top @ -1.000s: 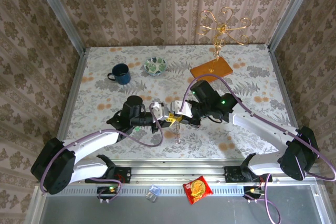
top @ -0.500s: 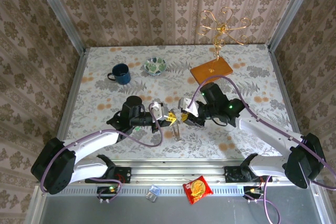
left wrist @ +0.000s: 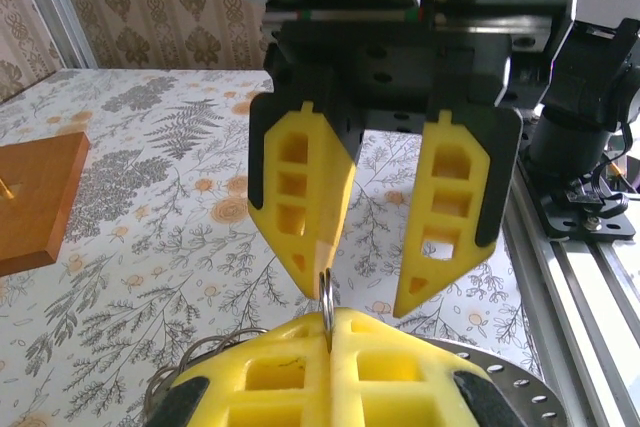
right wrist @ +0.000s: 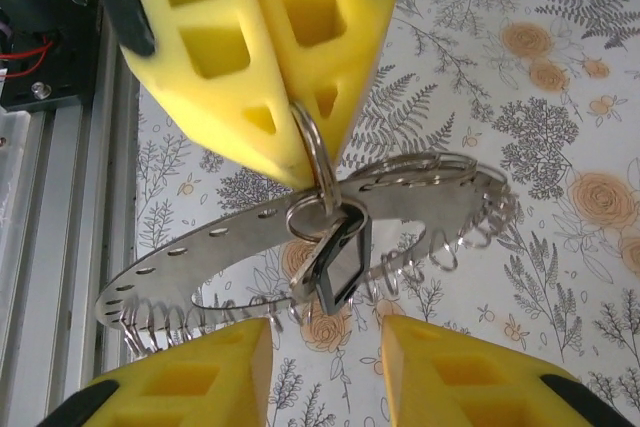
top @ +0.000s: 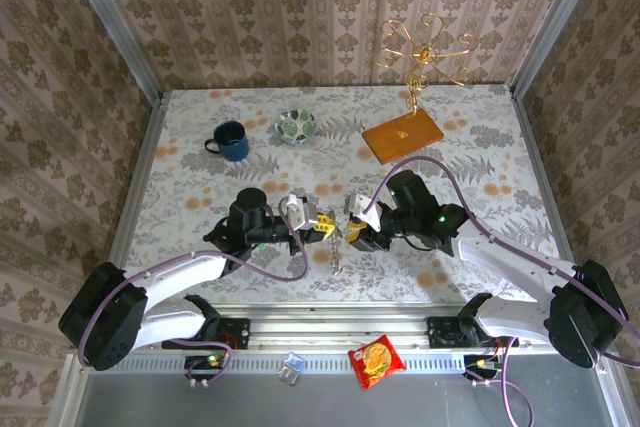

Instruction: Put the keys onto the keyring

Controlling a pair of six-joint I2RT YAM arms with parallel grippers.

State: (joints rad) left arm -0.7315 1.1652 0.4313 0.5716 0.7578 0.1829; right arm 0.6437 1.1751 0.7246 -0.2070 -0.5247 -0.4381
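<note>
My left gripper (top: 320, 226) is shut on a steel keyring (left wrist: 326, 293), which stands on edge out of its yellow fingertips (left wrist: 300, 367). From that keyring (right wrist: 312, 152) hang a smaller ring (right wrist: 322, 215) and a black-framed key tag (right wrist: 342, 265). Behind them is a crescent metal plate (right wrist: 190, 252) with holes and several wire loops. My right gripper (top: 352, 234) faces the left one a short way off, open, with its fingers (left wrist: 305, 197) either side of the ring line. No green-headed key is in view.
A blue mug (top: 231, 140) and a patterned bowl (top: 296, 126) stand at the back left. An orange wooden base (top: 402, 134) carries a gold wire stand (top: 425, 47) at the back right. A red snack packet (top: 375, 360) lies on the front rail.
My right gripper has lowered a little, staying close to the left gripper's tips. The left gripper has kept the ring and barely moved.
</note>
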